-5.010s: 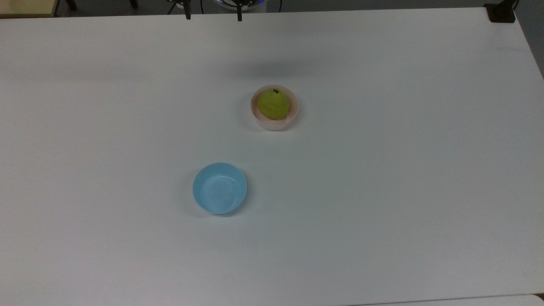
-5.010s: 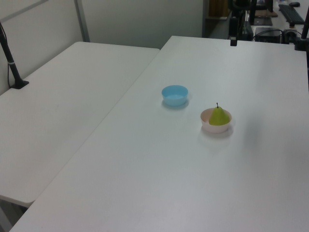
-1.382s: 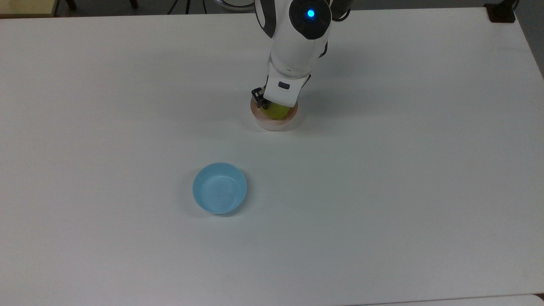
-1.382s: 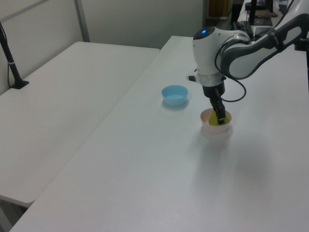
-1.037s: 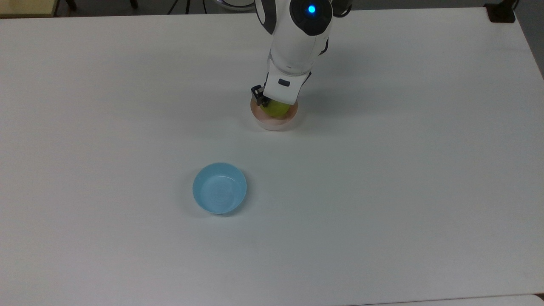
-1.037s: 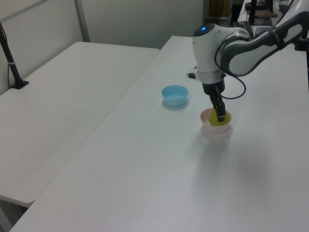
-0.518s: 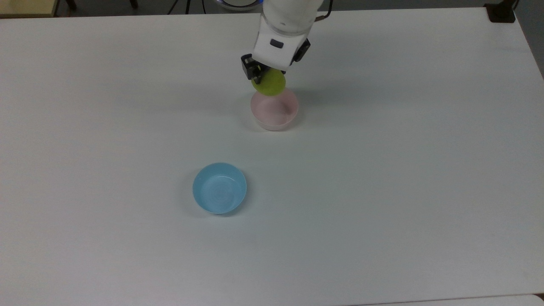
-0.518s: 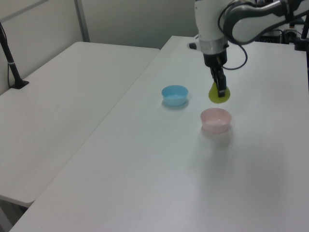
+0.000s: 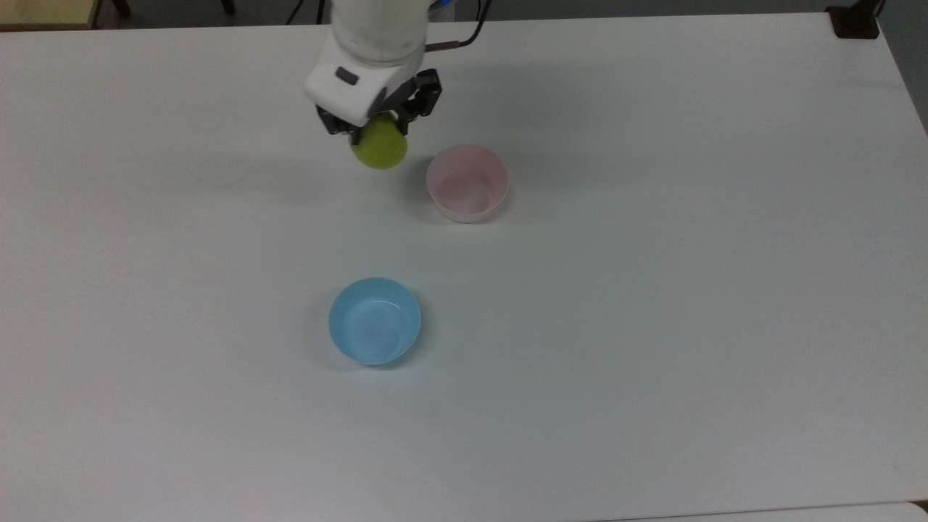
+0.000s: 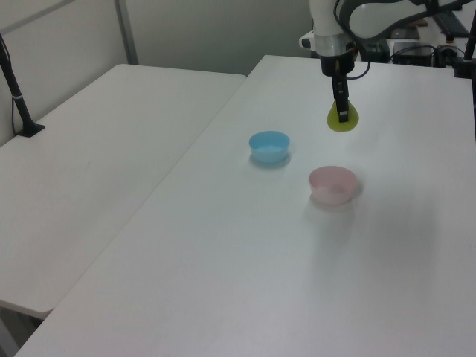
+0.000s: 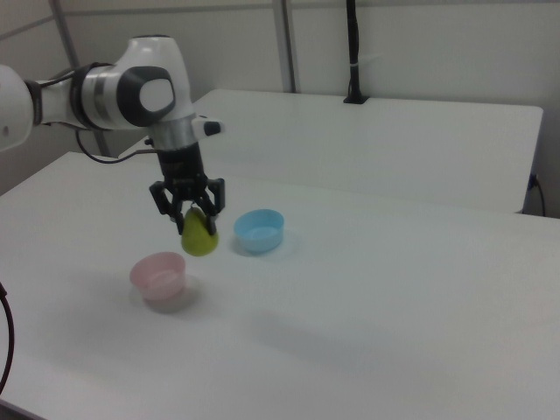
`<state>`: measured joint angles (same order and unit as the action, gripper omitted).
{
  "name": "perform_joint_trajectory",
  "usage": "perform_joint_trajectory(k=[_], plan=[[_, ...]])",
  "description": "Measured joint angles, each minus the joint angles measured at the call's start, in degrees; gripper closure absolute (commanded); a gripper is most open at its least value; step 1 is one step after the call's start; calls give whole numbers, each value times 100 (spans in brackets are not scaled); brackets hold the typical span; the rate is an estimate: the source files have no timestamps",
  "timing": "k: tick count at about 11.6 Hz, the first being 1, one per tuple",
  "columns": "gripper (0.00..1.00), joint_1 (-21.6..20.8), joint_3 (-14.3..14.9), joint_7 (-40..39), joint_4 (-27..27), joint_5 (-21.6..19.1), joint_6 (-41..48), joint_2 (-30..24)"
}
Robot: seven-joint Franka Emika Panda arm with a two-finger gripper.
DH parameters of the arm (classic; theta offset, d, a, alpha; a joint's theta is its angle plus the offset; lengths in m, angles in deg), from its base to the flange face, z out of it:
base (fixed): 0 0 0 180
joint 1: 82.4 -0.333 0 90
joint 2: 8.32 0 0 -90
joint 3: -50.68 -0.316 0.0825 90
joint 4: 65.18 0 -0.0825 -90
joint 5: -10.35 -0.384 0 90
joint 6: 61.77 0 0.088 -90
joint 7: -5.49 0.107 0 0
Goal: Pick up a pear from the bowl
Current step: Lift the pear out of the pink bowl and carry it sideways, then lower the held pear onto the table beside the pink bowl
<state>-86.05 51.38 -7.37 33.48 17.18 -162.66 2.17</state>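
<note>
A: Item one, the gripper (image 9: 375, 133)?

B: Two dark fingers at the end of a white Franka arm (image 11: 131, 92), pointing down. The right view shows them clamped on the narrow upper part of the pear (image 11: 199, 235). It hangs in the air, clear of the table (image 9: 652, 290).

A: Item two, the pear?

B: Yellow-green, rounded, its broad end hanging downward below the fingers. Not touching any surface. In the top view the pear (image 9: 378, 150) sits toward the top view's left of the pink bowl (image 9: 467, 183), near it but not over it. In the left view the pear (image 10: 343, 119) is high above the tabletop and farther back than both bowls. In the right view it hangs between the pink bowl (image 11: 159, 276) and the blue bowl (image 11: 259, 229), above both rims.

A: Item three, the pink bowl?

B: Small, round, pale pink, smooth sides. Upright on the table, nothing inside it. The left view shows the pink bowl (image 10: 332, 184) standing apart from the arm.

A: Item four?

B: The blue bowl (image 9: 375, 320), light blue, similar size, upright, also holding nothing. In the top view it lies well apart from the pink one, nearer the bottom edge and toward the top view's left. In the left view the blue bowl (image 10: 268, 146) is to the left view's left of the pink bowl and a little farther off.

A: Item five, surroundings?

B: White tabletop, plain. A second white table (image 10: 89, 149) adjoins it on the left view's left, with a black clamped pole (image 10: 16, 93) at its far edge.
</note>
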Motion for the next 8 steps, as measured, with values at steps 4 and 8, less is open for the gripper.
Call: perform_joint_trajectory(k=[4, 8], plan=[[73, 600, 5, -6, 13, 0, -616, 487], [61, 814, 5, -6, 12, 30, -1027, 1069]])
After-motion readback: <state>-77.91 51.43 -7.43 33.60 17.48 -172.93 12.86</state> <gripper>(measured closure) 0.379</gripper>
